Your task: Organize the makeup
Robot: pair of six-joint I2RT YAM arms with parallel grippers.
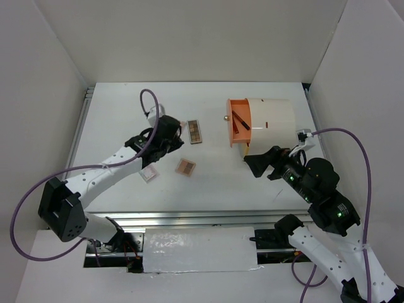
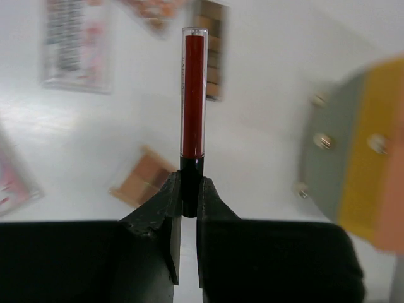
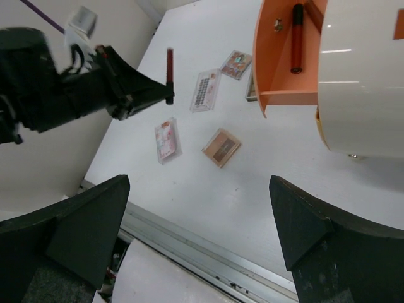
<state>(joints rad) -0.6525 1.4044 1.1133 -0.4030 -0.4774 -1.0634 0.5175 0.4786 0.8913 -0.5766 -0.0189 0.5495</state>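
Stick (image 2: 194, 95) of red makeup, clamped by its dark end in the left pincer (image 2: 189, 189), above the table (image 1: 214, 189); right pincer (image 3: 199, 202) wide open near the orange drawer (image 3: 271, 57).

Cream cylindrical container (image 1: 273, 120) on its side, upper right of the white surface (image 1: 208, 183); its orange drawer (image 1: 240, 139) stands open toward the left.

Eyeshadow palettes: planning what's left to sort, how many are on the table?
2: dark palette beside the orange drawer, lighter palette nearer the arm bases. The left arm may hide more.
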